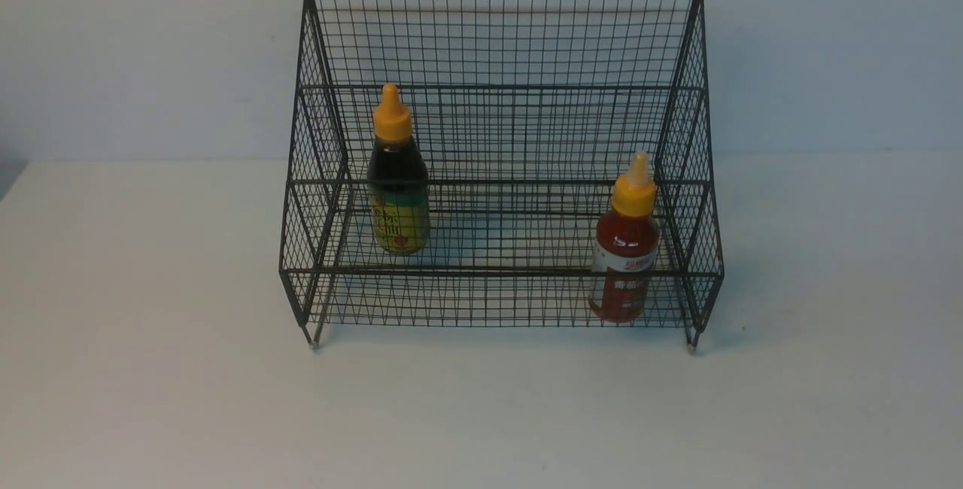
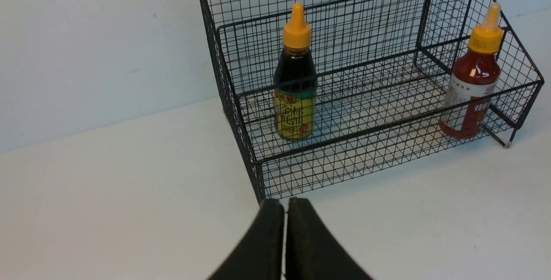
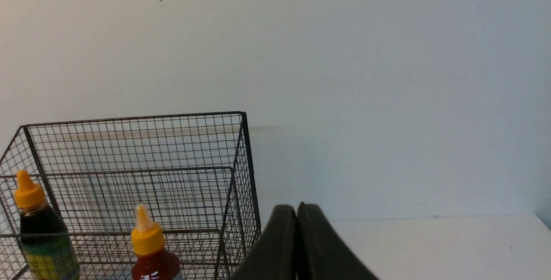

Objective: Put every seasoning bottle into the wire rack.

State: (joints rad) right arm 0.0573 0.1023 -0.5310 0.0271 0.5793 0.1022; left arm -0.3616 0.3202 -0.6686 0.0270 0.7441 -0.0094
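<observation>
The black wire rack [image 1: 500,37] stands at the middle back of the table. The dark bottle [image 1: 397,180] with a yellow-green label stands upright inside it on the left. The red bottle [image 1: 627,244] with a white-red label stands upright inside it at the front right. Both also show in the left wrist view, the dark bottle [image 2: 295,82] and the red bottle [image 2: 473,77], in the rack [image 2: 232,86]. My left gripper [image 2: 285,202] is shut and empty, short of the rack's front left corner. My right gripper [image 3: 296,206] is shut and empty, off the rack's [image 3: 241,159] right side. Neither gripper shows in the front view.
The white table [image 1: 150,369] spreads in front of and beside the rack. A pale wall [image 1: 113,45] rises close behind it. The table's far right end [image 3: 538,219] shows in the right wrist view.
</observation>
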